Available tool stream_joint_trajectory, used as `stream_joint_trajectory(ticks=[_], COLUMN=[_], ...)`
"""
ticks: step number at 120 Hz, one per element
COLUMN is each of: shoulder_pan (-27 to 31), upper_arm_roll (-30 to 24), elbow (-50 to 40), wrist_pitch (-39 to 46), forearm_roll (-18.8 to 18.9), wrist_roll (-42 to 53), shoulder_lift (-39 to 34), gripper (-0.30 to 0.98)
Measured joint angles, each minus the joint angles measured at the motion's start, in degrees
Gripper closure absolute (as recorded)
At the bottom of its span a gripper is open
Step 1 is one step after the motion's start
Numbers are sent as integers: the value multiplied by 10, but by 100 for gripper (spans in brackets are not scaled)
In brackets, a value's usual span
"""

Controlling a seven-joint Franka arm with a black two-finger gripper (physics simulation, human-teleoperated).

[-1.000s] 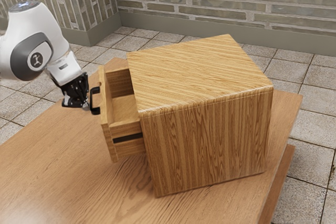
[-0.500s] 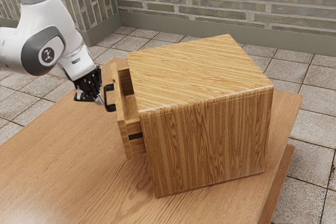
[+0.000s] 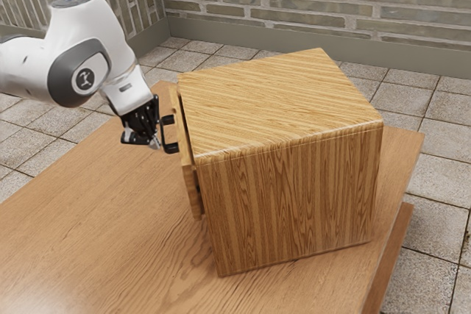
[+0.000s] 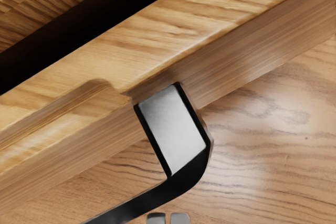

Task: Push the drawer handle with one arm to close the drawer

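Observation:
In the exterior view my gripper is at the black handle, on its outer side, with the tips close against the bar. The drawer stands out only slightly from the wooden cabinet, leaving a narrow dark gap. Seen in the wrist view, the handle juts from the drawer front, and a black gap runs between that front and the cabinet. Two grey fingertips of my gripper sit nearly together beside the handle's bar, with nothing between them.
The wooden table extends under and around the cabinet. Beyond its edges lies the tiled floor, and a brick wall rises behind.
My gripper has moved toward the exterior view's right, staying beside the handle. The drawer has slid the same way, from well open to a narrow gap; the cabinet has stayed put.

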Motion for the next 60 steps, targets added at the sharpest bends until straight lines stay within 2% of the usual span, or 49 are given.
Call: stream_joint_trajectory(ticks=[60], shoulder_pan=[0], upper_arm_roll=[-15], elbow=[20], wrist_pitch=[1], forearm_roll=[0], wrist_roll=[-13], shoulder_lift=[24], gripper=[79])
